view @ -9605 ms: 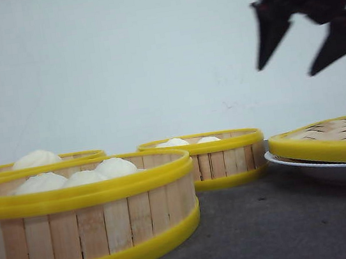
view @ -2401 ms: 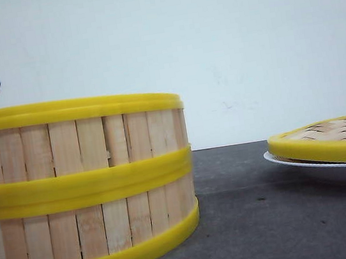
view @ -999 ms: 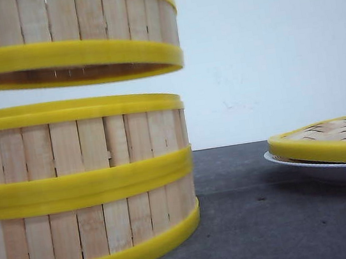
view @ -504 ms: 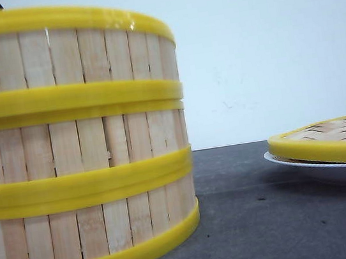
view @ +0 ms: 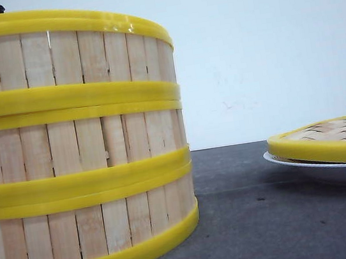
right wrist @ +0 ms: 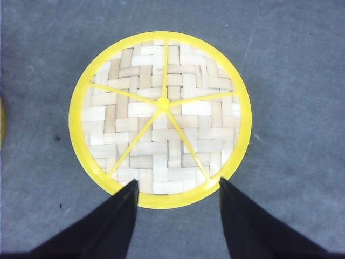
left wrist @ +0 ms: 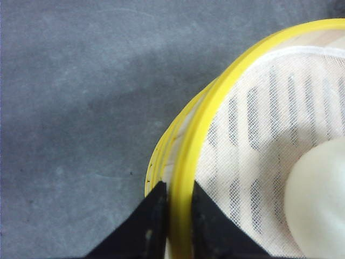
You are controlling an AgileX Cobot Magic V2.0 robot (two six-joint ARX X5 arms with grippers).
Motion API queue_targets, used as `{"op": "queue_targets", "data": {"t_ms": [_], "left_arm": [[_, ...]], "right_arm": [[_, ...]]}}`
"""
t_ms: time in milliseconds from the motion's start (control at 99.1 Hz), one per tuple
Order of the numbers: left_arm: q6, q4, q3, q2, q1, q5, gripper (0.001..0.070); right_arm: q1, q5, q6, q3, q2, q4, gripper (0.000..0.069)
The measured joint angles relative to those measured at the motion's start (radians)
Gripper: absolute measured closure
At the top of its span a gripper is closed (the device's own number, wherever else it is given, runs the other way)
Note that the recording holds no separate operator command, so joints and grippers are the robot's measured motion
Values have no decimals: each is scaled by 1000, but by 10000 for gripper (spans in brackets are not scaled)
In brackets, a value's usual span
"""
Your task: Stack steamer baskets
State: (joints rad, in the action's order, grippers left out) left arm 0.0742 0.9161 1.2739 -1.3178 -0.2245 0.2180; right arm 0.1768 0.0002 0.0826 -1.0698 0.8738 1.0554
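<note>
Three round steamer baskets with pale vertical wooden slat walls and yellow plastic rims stand stacked in one column on the dark grey table (view: 269, 219), filling the 9 o'clock side of the front view and running past that edge. The bottom basket (view: 90, 228) rests on the table, the middle basket (view: 78, 146) sits on it rim to rim, and the top basket (view: 66, 54) sits on the middle one, its upper rim sloping slightly down toward 3 o'clock.

In the left wrist view the left gripper (left wrist: 173, 213) is clenched on the top basket's yellow rim (left wrist: 215, 108): one black finger lies outside the wall, the other inside, with the rim pinched between them. Inside that basket lies a white mesh liner (left wrist: 259, 124) with a smooth white bun (left wrist: 318, 199) resting on it. A small dark piece of the left arm shows at the 11 o'clock corner of the front view, just above the stack.

Toward 3 o'clock in the front view, well apart from the stack, a flat woven bamboo lid with a yellow rim and small yellow knob (view: 332, 136) lies on a shallow white plate (view: 314, 171).

The right gripper (right wrist: 178, 191) hangs above that lid, its two black fingers spread wide apart and holding nothing; the lid's edge shows between them.
</note>
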Motion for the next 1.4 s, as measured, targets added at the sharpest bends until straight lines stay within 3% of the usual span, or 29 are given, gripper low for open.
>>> {"op": "queue_targets", "data": {"t_ms": [232,424,504,1019,1281,1402], "left_arm": [[0,-18,0,0,0,1,658],[-11,-53,0,1,2,-5,457],[-11,-51,0,2,2,-5,417],[-20,-43,0,68,5,-13,413],[-23,-26,0,152,67,-137,413],[-23,-21,0,168,106,-168,413]], "right_arm": [[0,0,0,0,0,0,402],[0,0,0,0,0,0,402],[0,0,3,0,1,-1,402],[0,-86,4,62,116,-97,402],[0,-87,4,89,230,-221,402],[0,-87,2,89,286,-280,402]]}}
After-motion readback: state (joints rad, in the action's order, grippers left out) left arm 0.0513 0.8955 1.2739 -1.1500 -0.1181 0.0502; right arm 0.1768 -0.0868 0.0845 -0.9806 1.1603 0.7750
